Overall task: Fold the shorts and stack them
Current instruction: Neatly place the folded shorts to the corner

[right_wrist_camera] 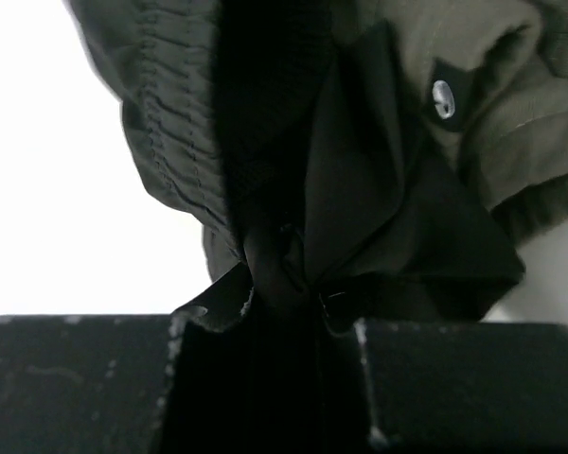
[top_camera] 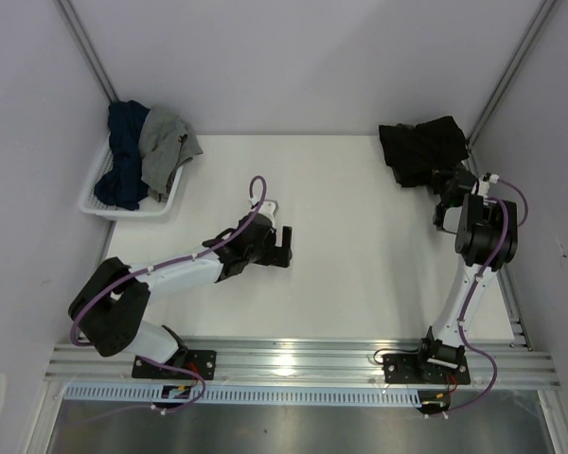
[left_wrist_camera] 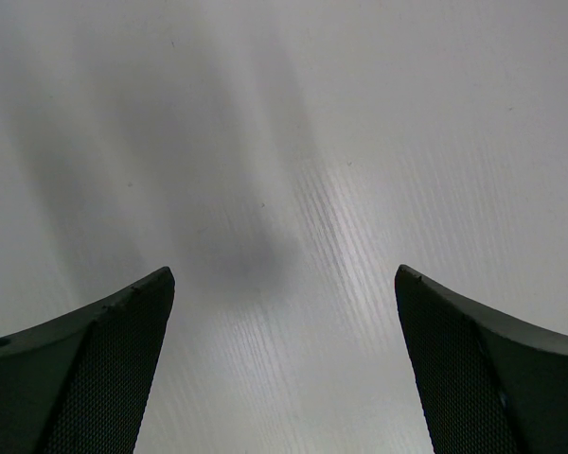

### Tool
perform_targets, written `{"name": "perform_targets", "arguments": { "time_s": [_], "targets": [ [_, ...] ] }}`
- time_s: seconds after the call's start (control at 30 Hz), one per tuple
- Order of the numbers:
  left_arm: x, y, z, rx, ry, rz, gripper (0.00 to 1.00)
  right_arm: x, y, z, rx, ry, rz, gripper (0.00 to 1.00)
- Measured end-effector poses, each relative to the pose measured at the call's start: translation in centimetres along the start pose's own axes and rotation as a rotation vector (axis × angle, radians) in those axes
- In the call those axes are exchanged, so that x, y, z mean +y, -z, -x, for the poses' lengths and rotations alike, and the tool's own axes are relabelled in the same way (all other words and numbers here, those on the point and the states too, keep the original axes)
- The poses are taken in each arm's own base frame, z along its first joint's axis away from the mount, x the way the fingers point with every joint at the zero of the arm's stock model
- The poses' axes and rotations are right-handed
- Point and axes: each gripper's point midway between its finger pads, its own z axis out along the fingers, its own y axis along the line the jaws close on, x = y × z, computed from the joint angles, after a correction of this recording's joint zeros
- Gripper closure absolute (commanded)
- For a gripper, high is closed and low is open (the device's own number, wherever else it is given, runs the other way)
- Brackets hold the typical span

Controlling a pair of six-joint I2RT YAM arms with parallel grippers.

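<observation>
Now pinching shorts (top_camera: 418,147) at the table's (top_camera: 360,246) far right corner with right gripper (right_wrist_camera: 284,326) for spreading, holding left gripper (left_wrist_camera: 284,274) wide.

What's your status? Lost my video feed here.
Left jaws open, empty, over table. Right jaws shut on shorts, far right corner. Basket far left, out of the way.

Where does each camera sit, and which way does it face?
Top: above and behind, looking down at the table; left arm and right arm show.
Left wrist: on the left arm, facing bare table; its open fingers show.
Right wrist: on the right arm, facing the shorts; its fingers pinch them.
Shared: top and right wrist show the shorts.
</observation>
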Motion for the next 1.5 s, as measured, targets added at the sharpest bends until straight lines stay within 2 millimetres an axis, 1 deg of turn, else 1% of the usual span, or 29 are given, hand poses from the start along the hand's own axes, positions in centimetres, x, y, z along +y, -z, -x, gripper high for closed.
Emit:
{"name": "perform_targets", "arguments": {
  "time_s": [0.13, 0.33, 0.43, 0.53, 0.6, 0.67, 0.73, 0.83, 0.93, 1.0, 1.03, 1.07, 1.1, 1.13, 1.17, 1.2, 1.27, 1.3, 1.37, 1.43, 1.5],
  "targets": [
    [0.1, 0.2, -0.1, 0.003, -0.002, 0.003, 0.01, 1.3, 0.6, 0.7, -0.085, -0.048, 0.079, 1.00],
    [0.3, 0.4, -0.2, 0.011, -0.005, 0.013, 0.01, 4.4, 1.0, 3.2, -0.200, -0.135, 0.214, 1.00],
    [0.4, 0.7, -0.2, 0.016, -0.012, 0.017, 0.01, 4.8, 0.5, 3.8, -0.230, -0.154, 0.240, 1.00],
    [0.3, 0.8, 0.1, 0.014, -0.014, 0.020, 0.01, 4.8, -0.4, 3.5, -0.237, -0.157, 0.237, 1.00],
    [0.3, 0.8, 0.3, 0.011, -0.014, 0.021, 0.01, 4.8, -1.0, 3.0, -0.232, -0.162, 0.226, 1.00],
    [0.3, 0.8, 0.3, 0.011, -0.014, 0.023, 0.01, 4.3, -1.6, 2.0, -0.214, -0.165, 0.201, 1.00],
    [0.3, 0.8, 0.3, 0.011, -0.013, 0.023, 0.01, 3.4, -2.3, 1.0, -0.193, -0.160, 0.157, 1.00],
    [0.3, 0.8, 0.3, 0.011, -0.013, 0.022, 0.01, 2.1, -2.7, -0.6, -0.165, -0.164, 0.096, 1.00],
    [0.3, 0.9, 0.3, 0.010, -0.013, 0.021, 0.01, 1.0, -2.7, -1.4, -0.162, -0.184, 0.048, 0.87],
    [0.2, 1.0, 0.4, 0.005, -0.013, 0.018, 0.01, 0.4, -2.8, -1.7, -0.157, -0.196, 0.030, 0.75],
    [0.2, 1.2, 0.6, -0.001, -0.013, 0.016, 0.01, 0.2, -2.8, -1.7, -0.156, -0.202, 0.026, 0.66],
    [0.1, 1.4, 0.7, -0.009, -0.012, 0.012, 0.01, -0.2, -2.9, -1.6, -0.154, -0.209, 0.017, 0.46],
    [0.0, 1.7, 1.0, -0.018, -0.011, 0.008, 0.01, -0.7, -3.0, -1.5, -0.153, -0.216, 0.008, 0.39],
    [0.0, 1.9, 1.1, -0.026, -0.010, 0.005, 0.01, -1.2, -3.0, -1.6, -0.144, -0.215, -0.004, 0.28],
    [-0.1, 2.1, 1.3, -0.033, -0.008, 0.002, 0.01, -1.3, -3.0, -1.3, -0.143, -0.219, -0.005, 0.26],
    [-0.1, 2.2, 1.4, -0.037, -0.008, 0.000, 0.01, -1.1, -3.0, -1.1, -0.139, -0.227, 0.003, 0.24],
    [-0.1, 2.3, 1.4, -0.041, -0.007, -0.001, 0.01, -0.6, -2.8, -0.6, -0.133, -0.222, 0.007, 0.17],
    [0.0, 2.4, 1.3, -0.040, -0.007, -0.001, 0.01, -0.5, -2.7, -0.4, -0.131, -0.214, 0.003, 0.07],
    [0.1, 2.4, 1.1, -0.036, -0.008, 0.000, 0.01, -0.4, -2.0, 0.1, -0.129, -0.186, -0.030, 0.06],
    [0.0, 2.5, 1.2, -0.039, -0.007, -0.002, 0.01, -0.6, -0.6, 0.4, -0.120, -0.155, -0.093, 0.05],
    [-0.1, 2.7, 1.3, -0.046, -0.007, -0.006, 0.01, 0.4, 0.5, 1.5, -0.126, -0.128, -0.123, 0.05]
  ]
}}
